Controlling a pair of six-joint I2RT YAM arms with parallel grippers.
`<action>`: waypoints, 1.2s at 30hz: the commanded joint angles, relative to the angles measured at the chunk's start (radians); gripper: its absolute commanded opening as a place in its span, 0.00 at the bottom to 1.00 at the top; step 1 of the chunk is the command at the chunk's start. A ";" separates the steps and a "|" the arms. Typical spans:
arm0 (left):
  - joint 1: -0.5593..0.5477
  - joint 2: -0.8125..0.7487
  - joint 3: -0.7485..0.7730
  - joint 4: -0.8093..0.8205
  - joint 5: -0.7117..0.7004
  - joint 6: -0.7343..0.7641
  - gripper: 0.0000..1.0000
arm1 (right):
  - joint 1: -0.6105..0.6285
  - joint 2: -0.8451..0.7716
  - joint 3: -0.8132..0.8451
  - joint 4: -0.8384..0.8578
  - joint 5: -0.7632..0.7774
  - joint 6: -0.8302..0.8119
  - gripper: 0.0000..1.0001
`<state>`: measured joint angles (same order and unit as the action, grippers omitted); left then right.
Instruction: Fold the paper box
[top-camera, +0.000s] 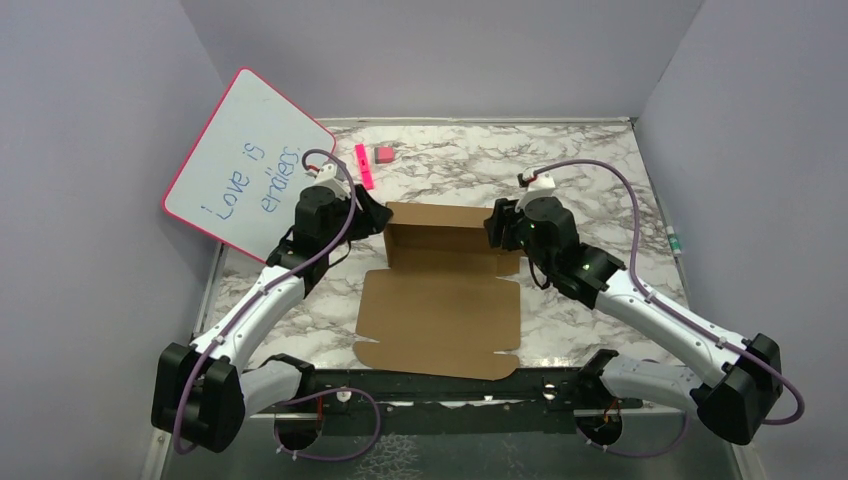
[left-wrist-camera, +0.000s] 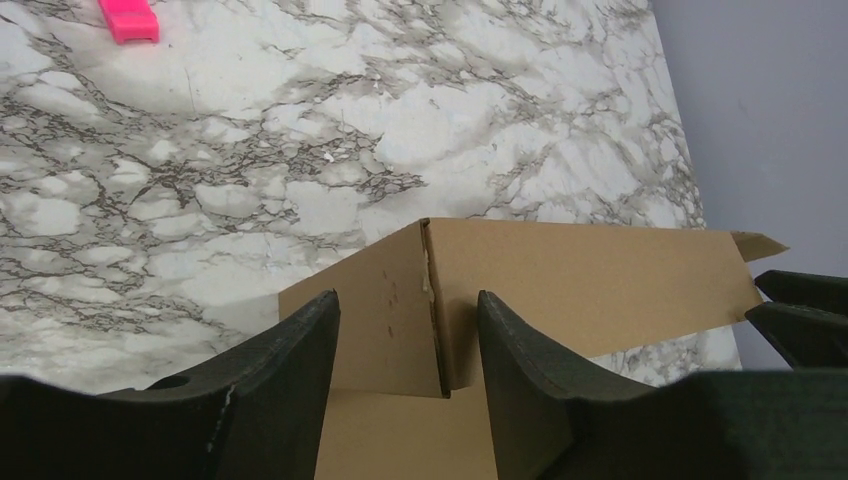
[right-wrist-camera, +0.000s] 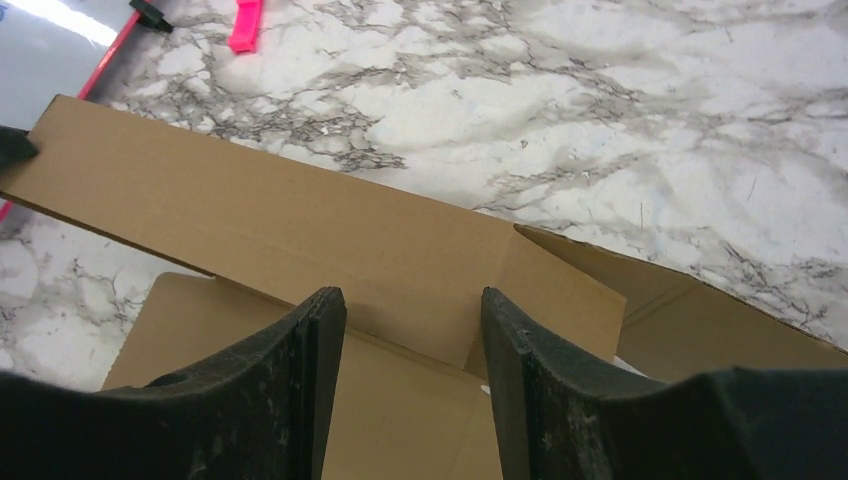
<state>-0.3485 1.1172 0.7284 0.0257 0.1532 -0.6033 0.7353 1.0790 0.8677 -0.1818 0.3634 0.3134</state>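
The paper box (top-camera: 440, 300) lies at the middle of the table (top-camera: 580, 170), its raised wall at the far edge. The left gripper (top-camera: 380, 222) is at that wall's left corner, the right gripper (top-camera: 492, 228) at its right. Behind-left leans a whiteboard (top-camera: 245, 160), with a flat pink strip and a small block (top-camera: 384, 154) just beside it.

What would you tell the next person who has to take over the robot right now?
The left gripper is open, straddling the left rear corner of the paper box.
The right gripper is open at the right rear corner.
The box sits mid-table: its back wall stands up, and the big front part lies flat toward the arms.
Done: back wall raised.
Left, probably: stand and tuck the sides, then fold the flat part over to close it.
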 joint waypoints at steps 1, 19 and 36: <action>0.019 0.004 -0.025 0.065 0.035 -0.027 0.52 | -0.034 -0.008 -0.034 0.044 -0.047 0.085 0.55; 0.025 0.013 -0.088 0.106 0.097 -0.065 0.33 | -0.075 -0.033 -0.127 0.163 -0.210 0.229 0.45; 0.026 -0.005 -0.118 0.063 0.046 -0.041 0.14 | -0.080 -0.036 -0.139 0.132 -0.087 0.233 0.52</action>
<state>-0.3206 1.1069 0.6487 0.1764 0.2089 -0.6693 0.6533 1.0359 0.7444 -0.0490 0.2661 0.5243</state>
